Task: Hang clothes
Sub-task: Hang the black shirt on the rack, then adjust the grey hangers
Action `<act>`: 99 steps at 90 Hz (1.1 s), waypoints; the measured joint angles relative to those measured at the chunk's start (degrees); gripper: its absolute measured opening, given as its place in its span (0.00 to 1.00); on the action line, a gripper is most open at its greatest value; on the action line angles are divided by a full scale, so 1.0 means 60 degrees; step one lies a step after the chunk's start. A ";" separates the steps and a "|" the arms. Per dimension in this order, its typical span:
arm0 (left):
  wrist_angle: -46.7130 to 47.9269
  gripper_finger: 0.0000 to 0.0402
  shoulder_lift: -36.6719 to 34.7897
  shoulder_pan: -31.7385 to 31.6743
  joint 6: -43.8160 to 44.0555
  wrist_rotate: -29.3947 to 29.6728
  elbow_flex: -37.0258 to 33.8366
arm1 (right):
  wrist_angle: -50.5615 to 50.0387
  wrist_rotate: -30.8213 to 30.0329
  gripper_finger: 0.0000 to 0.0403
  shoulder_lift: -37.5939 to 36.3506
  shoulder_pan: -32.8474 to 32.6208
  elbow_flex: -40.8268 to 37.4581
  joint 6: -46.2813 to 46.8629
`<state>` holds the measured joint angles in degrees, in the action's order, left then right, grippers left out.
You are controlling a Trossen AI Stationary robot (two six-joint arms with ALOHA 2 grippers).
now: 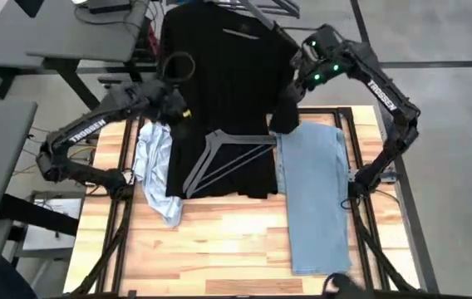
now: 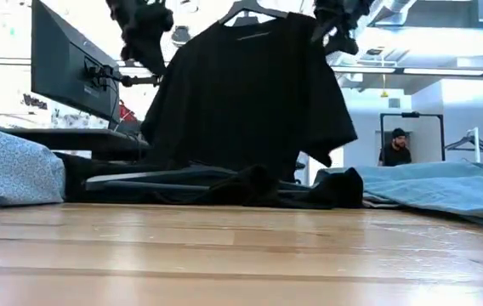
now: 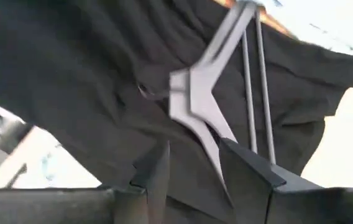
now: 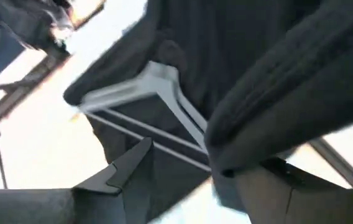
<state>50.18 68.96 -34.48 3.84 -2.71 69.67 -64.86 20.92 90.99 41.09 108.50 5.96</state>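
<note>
Black t-shirt (image 1: 223, 75) lifted on hanger; grey hanger (image 1: 219, 154) atop hem.

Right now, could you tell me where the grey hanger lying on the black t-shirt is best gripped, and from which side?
Grip the grey hanger on its straight bottom bar, coming straight down from above. It lies flat on the black t-shirt, and that thin bar is bare, away from both tools.

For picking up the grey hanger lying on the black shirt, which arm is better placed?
Probably left. The left hand hovers near the black t-shirt edge and looks free, close to the grey hanger. The right hand seems free too, but has dark cloth hanging against it.
</note>
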 joint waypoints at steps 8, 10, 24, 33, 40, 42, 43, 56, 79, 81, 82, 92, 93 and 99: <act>-0.0777 0.31 -0.0444 0.0375 0.0929 0.0001 -0.1301 | 0.0858 -0.0855 0.47 -0.0419 -0.0691 -0.1046 0.0486; -0.0834 0.31 -0.0523 0.0465 0.1126 0.0001 -0.1566 | 0.1029 -0.1070 0.47 -0.0509 -0.0831 -0.1305 0.0611; -0.1225 0.31 -0.0754 0.1019 0.1735 0.0001 -0.2867 | 0.1929 -0.1332 0.47 -0.0949 -0.1704 -0.2867 0.1600; -0.1418 0.31 -0.0727 0.1222 0.1732 0.0007 -0.3355 | 0.2445 -0.1329 0.47 -0.0914 -0.2303 -0.3529 0.2458; -0.1730 0.31 -0.0701 0.1283 0.1485 0.0001 -0.3608 | 0.3007 -0.1310 0.47 -0.0910 -0.2779 -0.4034 0.3444; -0.1763 0.31 -0.0701 0.1283 0.1401 0.0001 -0.3676 | 0.3273 -0.1311 0.47 -0.0915 -0.2922 -0.4181 0.3718; -0.1769 0.31 -0.0701 0.1283 0.1365 0.0001 -0.3701 | 0.3428 -0.1313 0.47 -0.0920 -0.3006 -0.4261 0.3856; -0.2049 0.31 -0.0701 0.1283 0.0681 0.0008 -0.3876 | 0.5673 -0.2138 0.47 -0.0860 -0.3887 -0.5305 0.5630; -0.2520 0.31 -0.0700 0.1366 -0.0254 0.0020 -0.3876 | 0.8222 -0.3334 0.47 0.1278 -0.3550 -0.5756 0.7050; -0.2553 0.31 -0.0698 0.1370 -0.0326 0.0018 -0.3876 | 0.8454 -0.3332 0.47 0.1528 -0.3461 -0.5758 0.7077; -0.2566 0.31 -0.0698 0.1370 -0.0355 0.0019 -0.3876 | 0.8601 -0.3328 0.47 0.1647 -0.3416 -0.5758 0.7086; -0.2585 0.31 -0.0698 0.1370 -0.0593 0.0016 -0.3876 | 0.9862 -0.3297 0.47 0.2670 -0.3055 -0.5754 0.7591; -0.2583 0.31 -0.0698 0.1370 -0.0613 0.0016 -0.3876 | 0.9966 -0.3299 0.47 0.2756 -0.3022 -0.5753 0.7663; -0.2597 0.31 -0.0698 0.1370 -0.0744 0.0021 -0.3876 | 1.0225 -0.3298 0.47 0.3202 -0.2797 -0.5734 0.7919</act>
<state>34.60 64.77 -26.26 -0.62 -2.58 46.41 -3.51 1.13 110.20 24.30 74.10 53.48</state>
